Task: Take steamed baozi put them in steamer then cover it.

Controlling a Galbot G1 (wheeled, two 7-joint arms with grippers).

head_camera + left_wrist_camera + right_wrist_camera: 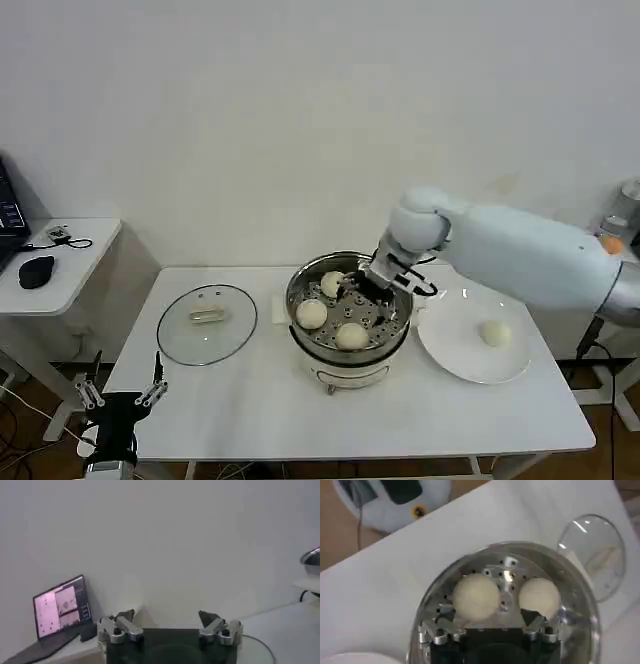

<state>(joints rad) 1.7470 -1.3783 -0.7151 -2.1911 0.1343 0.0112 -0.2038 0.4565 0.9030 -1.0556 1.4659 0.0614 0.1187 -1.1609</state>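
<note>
Our left tool [118, 396] hangs open by the counter [250, 410] edge, waiting. Our right tool [365, 287] sits open and empty inside the steamer [305, 277], beside 3 baozi [312, 314]. 1 baozi [496, 334] waits on the plate [450, 355]. We keep the cover [207, 322] aside so buns fit in.

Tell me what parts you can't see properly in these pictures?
- Head view: the right gripper sits inside the steamer, and its body hides the tray beneath it.
- Right wrist view: that gripper's body covers the near tray, so the third baozi is hidden there.
- Left wrist view: the picture's edge cuts off all but the steamer's rim.
- Head view: the left gripper is partly cut off low down.
</note>
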